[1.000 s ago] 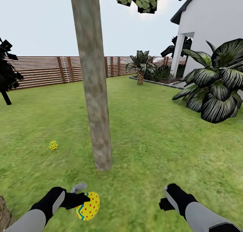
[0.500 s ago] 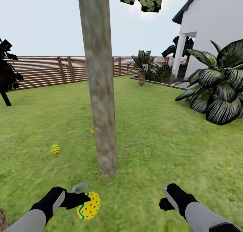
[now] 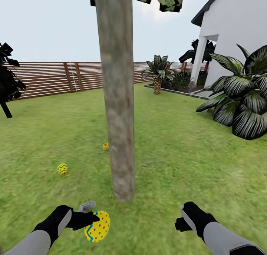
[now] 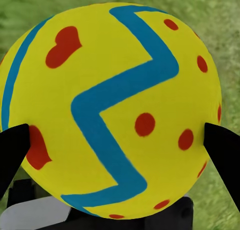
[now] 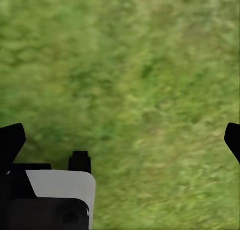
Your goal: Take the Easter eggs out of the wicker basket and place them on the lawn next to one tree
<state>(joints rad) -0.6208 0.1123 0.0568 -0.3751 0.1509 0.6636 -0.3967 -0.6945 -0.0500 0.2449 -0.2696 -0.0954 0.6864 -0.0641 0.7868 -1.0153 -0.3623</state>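
A grey-brown tree (image 3: 119,99) trunk rises from the lawn (image 3: 178,155) just ahead of me. Two yellow Easter eggs lie on the grass by it: one (image 3: 62,168) to the trunk's left, another (image 3: 106,146) close beside the trunk, farther back. My left gripper (image 3: 92,219) is shut on a third Easter egg (image 3: 97,226), held low in front of the trunk; in the left wrist view this egg (image 4: 112,109) sits between the two dark fingertips (image 4: 12,150). My right gripper (image 3: 181,219) hangs open over bare grass (image 5: 130,89). The wicker basket is out of view.
A brown slatted fence (image 3: 48,77) runs along the back. A white house (image 3: 237,29) stands at the right with a large-leafed shrub (image 3: 241,106) and a short palm (image 3: 158,71). A dark tree (image 3: 7,80) stands at the far left.
The view has moved closer to the tree, so the trunk looks larger and sits further right. The second lying egg has come out from behind the trunk. Both arms hold their pose.
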